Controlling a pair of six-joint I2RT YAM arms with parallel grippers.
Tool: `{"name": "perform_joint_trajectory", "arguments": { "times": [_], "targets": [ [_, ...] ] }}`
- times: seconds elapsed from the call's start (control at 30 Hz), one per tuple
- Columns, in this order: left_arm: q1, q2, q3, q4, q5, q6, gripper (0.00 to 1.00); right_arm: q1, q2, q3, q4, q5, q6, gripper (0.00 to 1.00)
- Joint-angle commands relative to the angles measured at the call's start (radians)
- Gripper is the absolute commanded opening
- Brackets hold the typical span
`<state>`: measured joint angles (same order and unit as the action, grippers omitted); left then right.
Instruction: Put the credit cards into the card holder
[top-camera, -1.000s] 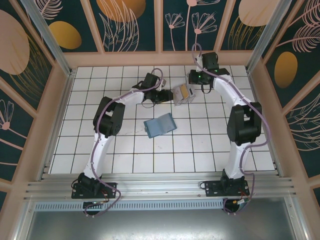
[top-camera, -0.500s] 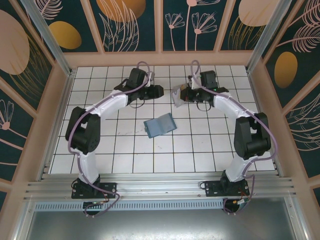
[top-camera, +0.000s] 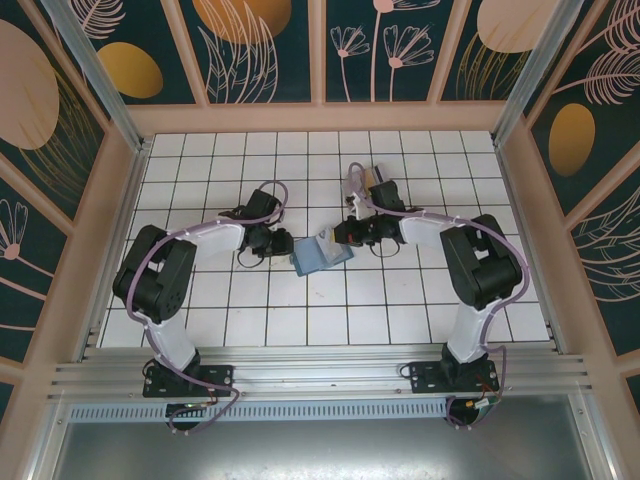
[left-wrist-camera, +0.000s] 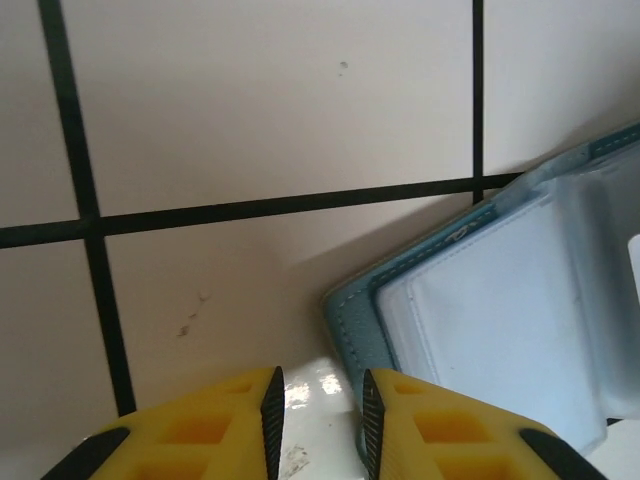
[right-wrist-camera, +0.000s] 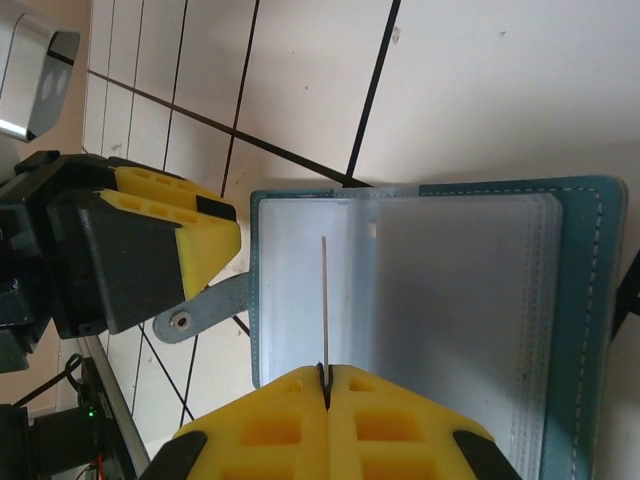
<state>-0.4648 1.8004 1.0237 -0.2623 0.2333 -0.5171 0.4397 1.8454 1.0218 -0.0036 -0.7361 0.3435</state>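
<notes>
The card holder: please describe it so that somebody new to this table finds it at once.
On the white tiled table, look at the middle, between the left gripper and the right gripper. There the card holder lies open: a small teal-blue wallet with paler inner faces. Nothing else on the tiles is blue; the card pinched above it is a thin sliver.
</notes>
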Motion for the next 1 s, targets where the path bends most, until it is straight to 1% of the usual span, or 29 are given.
{"name": "perform_joint_trajectory", "arguments": {
  "times": [0.0, 0.17, 0.33, 0.5, 0.6, 0.97],
  "targets": [
    [0.002, -0.028, -0.016, -0.013, -0.025, 0.005, 0.28, 0.004, 0.021, -0.006, 0.054, -0.036, 0.009, 0.01],
    [0.004, -0.007, -0.033, -0.001, -0.031, 0.01, 0.27, 0.014, 0.055, 0.009, 0.055, -0.041, 0.014, 0.02],
    [0.003, 0.02, -0.04, 0.032, 0.005, 0.0, 0.26, 0.019, 0.081, 0.011, 0.053, -0.032, 0.018, 0.01],
    [0.002, 0.029, -0.045, 0.047, 0.01, -0.003, 0.24, 0.025, 0.092, 0.019, 0.058, -0.031, 0.025, 0.02],
    [0.003, 0.035, -0.073, 0.072, 0.036, -0.013, 0.22, 0.028, 0.096, 0.026, 0.056, -0.02, 0.031, 0.01],
    [0.003, 0.038, -0.085, 0.092, 0.047, -0.021, 0.22, 0.046, 0.121, 0.052, 0.044, 0.02, 0.055, 0.02]
  ]
}}
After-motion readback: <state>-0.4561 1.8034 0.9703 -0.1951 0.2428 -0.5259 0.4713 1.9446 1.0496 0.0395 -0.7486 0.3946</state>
